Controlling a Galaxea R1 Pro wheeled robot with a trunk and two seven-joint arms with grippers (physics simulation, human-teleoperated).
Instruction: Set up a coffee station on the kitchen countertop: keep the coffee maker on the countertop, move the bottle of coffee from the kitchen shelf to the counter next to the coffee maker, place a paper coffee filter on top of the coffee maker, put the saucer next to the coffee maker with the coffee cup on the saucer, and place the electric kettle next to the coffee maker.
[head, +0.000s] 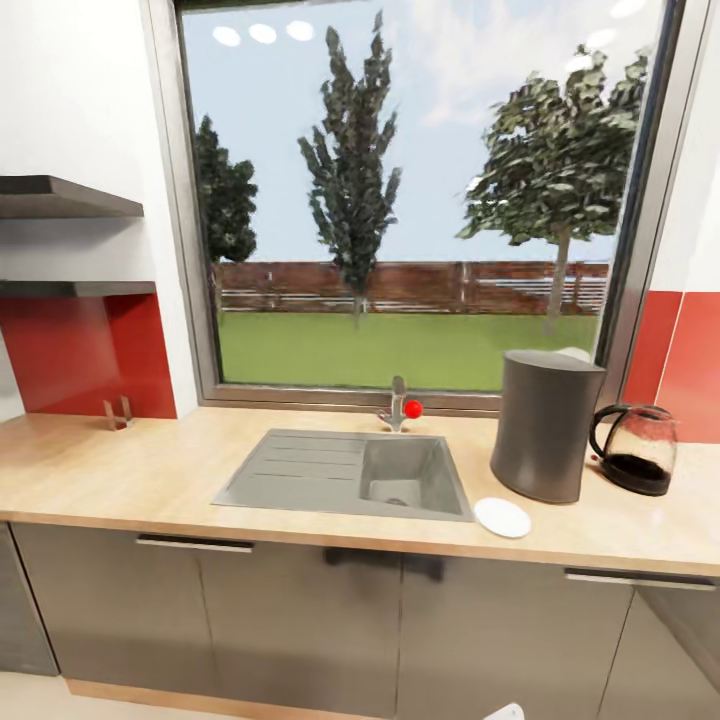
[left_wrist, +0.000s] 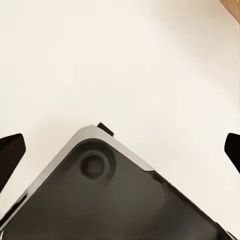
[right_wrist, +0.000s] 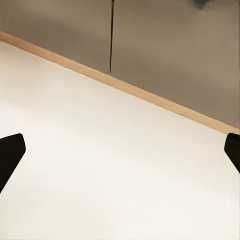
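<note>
Surface (head: 150, 480): one coffee maker (head: 545, 425), one electric kettle (head: 637, 449) just beside it, one saucer (head: 502, 517) at its base near the sink (head: 350, 475).
Done, as judged: maker, kettle, saucer placed.
Left: cup, coffee bottle, paper filter.
Left fingers (left_wrist: 12, 152): spread wide, empty, over pale floor and robot base (left_wrist: 110, 200), well apart from the surface.
Right fingers (right_wrist: 12, 150): spread wide, empty, over floor near cabinet fronts (right_wrist: 165, 50).

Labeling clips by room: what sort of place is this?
Likely a home kitchen: a wooden countertop with an inset sink, a coffee maker and a glass kettle beside it.
</note>
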